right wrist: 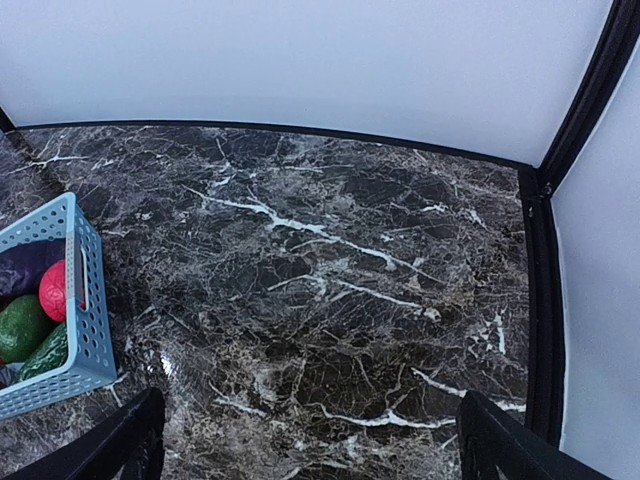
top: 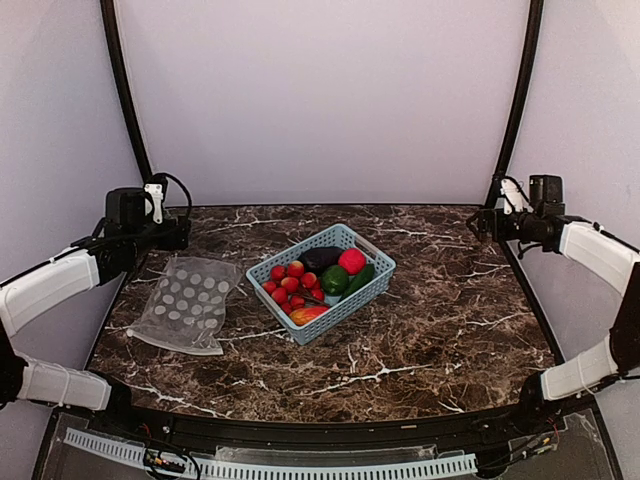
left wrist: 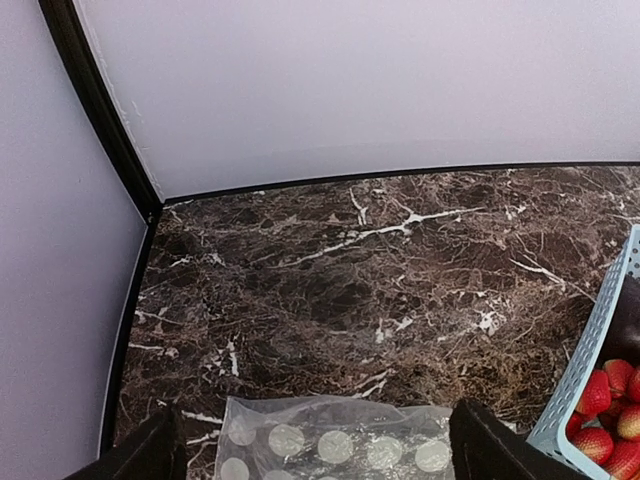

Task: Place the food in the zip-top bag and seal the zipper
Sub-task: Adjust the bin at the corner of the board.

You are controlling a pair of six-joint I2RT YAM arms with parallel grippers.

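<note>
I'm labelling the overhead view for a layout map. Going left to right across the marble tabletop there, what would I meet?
Flat clear zip-top bag with white dots → bunch of red cherry tomatoes → green toy pepper, the last two inside the light-blue slotted plastic basket.

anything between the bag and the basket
Nothing: in the top view only a narrow strip of bare marble table separates the zip-top bag from the light-blue basket.

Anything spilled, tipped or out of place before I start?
Nothing stands out. The food all sits inside the upright blue basket, with none spilled. The zip-top bag lies flat to the left of it, apart from it and slightly wrinkled.
</note>
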